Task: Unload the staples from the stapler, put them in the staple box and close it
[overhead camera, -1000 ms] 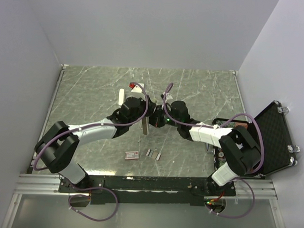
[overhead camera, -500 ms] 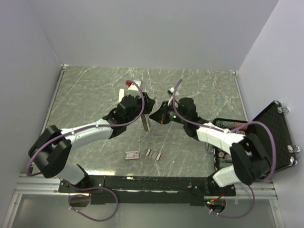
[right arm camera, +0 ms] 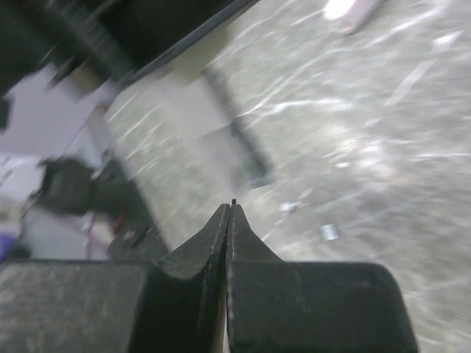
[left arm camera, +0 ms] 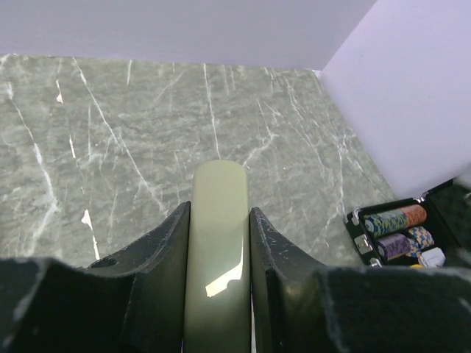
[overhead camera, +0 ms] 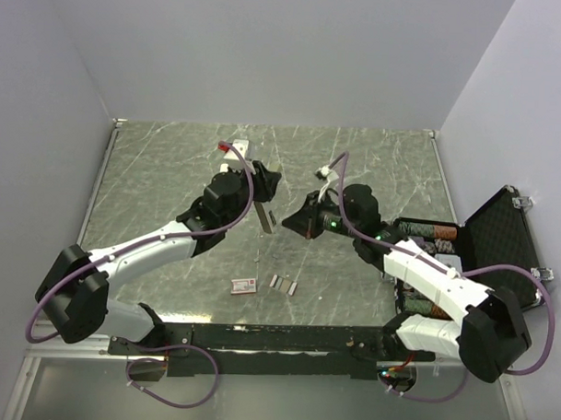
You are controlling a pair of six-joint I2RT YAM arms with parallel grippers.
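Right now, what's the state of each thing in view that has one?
left pincer: shut on the stapler
stapler: gripped, held above the table; open or closed unclear
right pincer: shut, nothing clearly held
staples: loose strips lying on the table
red-and-white box: lying flat beside the staples; open or closed unclear
black case: open, lid up

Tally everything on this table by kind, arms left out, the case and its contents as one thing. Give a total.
Stapler: 1
Staple strips: 3
Red-and-white box: 1
Black case: 1
White bar: 1
Total: 7
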